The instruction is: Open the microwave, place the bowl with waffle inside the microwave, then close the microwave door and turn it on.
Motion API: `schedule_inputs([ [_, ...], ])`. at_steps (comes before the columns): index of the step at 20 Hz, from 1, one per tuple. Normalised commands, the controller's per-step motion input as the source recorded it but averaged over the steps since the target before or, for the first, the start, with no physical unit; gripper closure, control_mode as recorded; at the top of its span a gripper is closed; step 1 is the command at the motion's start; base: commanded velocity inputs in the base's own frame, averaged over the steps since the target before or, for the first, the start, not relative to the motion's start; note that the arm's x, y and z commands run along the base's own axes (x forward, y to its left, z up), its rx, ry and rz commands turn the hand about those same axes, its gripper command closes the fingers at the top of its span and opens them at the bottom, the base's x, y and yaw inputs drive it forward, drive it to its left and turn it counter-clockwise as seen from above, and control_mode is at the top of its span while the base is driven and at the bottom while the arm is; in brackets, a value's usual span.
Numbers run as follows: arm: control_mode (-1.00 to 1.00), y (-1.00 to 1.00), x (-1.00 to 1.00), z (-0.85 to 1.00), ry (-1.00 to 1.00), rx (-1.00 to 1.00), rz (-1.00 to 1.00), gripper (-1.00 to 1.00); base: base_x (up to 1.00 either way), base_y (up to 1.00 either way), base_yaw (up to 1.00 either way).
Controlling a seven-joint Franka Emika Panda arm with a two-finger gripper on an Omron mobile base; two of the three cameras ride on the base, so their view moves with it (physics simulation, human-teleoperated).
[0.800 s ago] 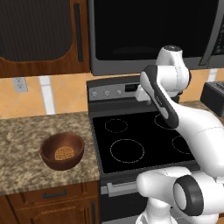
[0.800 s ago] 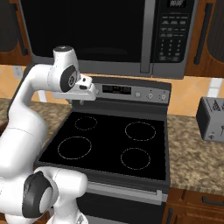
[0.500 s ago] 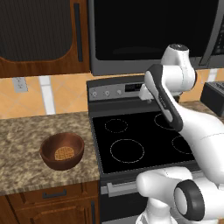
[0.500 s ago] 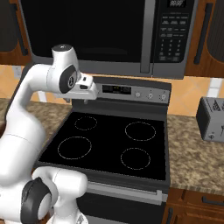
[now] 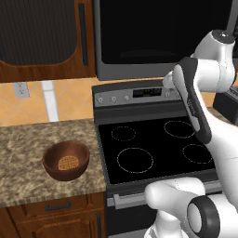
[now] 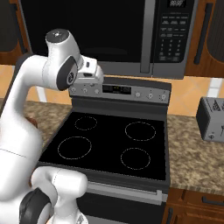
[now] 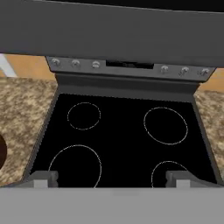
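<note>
The microwave [image 5: 162, 32] hangs above the stove, and the microwave door [image 6: 87, 30] is shut, with its grey bar handle [image 6: 148, 35] to the right of the glass. The reddish-brown bowl [image 5: 66, 160] stands on the granite counter left of the stove, and the waffle [image 5: 68, 162] lies inside it. My gripper [image 7: 112, 179] is open and holds nothing; its fingertips [image 7: 43, 177] stand wide apart. It hovers over the front of the stove, below the microwave's grey underside [image 7: 109, 35]. The white hand [image 6: 91, 70] is higher than the stove's control panel. A sliver of the bowl [image 7: 1, 151] shows at the hand view's left edge.
A black stove [image 5: 153, 144] with ring burners lies under the arm. Its knob panel [image 6: 118, 89] is at the back. A grey toaster [image 6: 212, 118] stands on the right counter. Brown wooden cabinets [image 5: 42, 37] flank the microwave. The microwave keypad [image 6: 175, 26] is right of the handle.
The arm's upper joint has swung up and to the right in the left base view. The bowl and the microwave door have not moved, and the gripper stays open.
</note>
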Motion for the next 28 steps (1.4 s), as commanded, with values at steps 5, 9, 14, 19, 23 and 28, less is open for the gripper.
schedule_inputs([
  [5,-1.0,0.0,-0.2,0.79,-0.26,-0.03,0.0,-1.0,0.0,0.0,0.0],
  [9,-1.0,-0.14,-0.1,0.75,-0.28,-0.03,0.0,-1.0,0.0,0.0,0.0],
  [14,-1.0,-0.42,-0.01,0.57,-0.21,-0.01,-0.08,-1.0,0.0,0.0,0.0],
  [19,-1.0,-0.47,0.0,-0.01,-0.03,0.03,-0.06,-1.0,0.0,0.0,0.0],
  [23,-1.0,-0.59,0.0,0.0,0.0,0.02,-0.1,-1.0,0.0,0.0,0.0],
  [28,-1.0,-0.6,0.0,0.01,0.0,0.03,-0.09,-1.0,0.0,0.0,0.0],
])
